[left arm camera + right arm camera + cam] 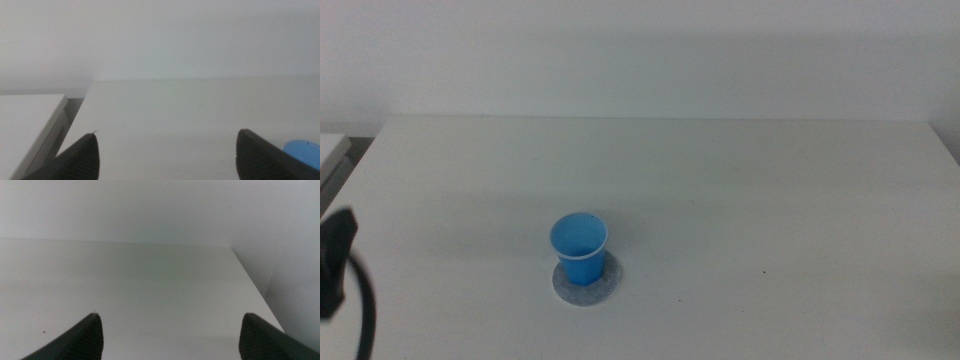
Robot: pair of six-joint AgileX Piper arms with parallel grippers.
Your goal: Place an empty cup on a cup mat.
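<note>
The bright blue cup (579, 248) stands upright and empty on the grey speckled cup mat (588, 283), left of the table's middle and near its front. A sliver of the cup's rim (304, 151) shows behind one jaw in the left wrist view. My left gripper (166, 150) is open and empty; part of its arm (337, 262) shows at the left edge of the middle view, well left of the cup. My right gripper (170, 332) is open and empty, out of the middle view, looking over bare table toward the far right corner.
The white table (720, 190) runs to a pale wall at the back. A second white surface (30, 120) sits beside the table's left edge, with a dark gap between them. The table's right edge (255, 287) shows in the right wrist view.
</note>
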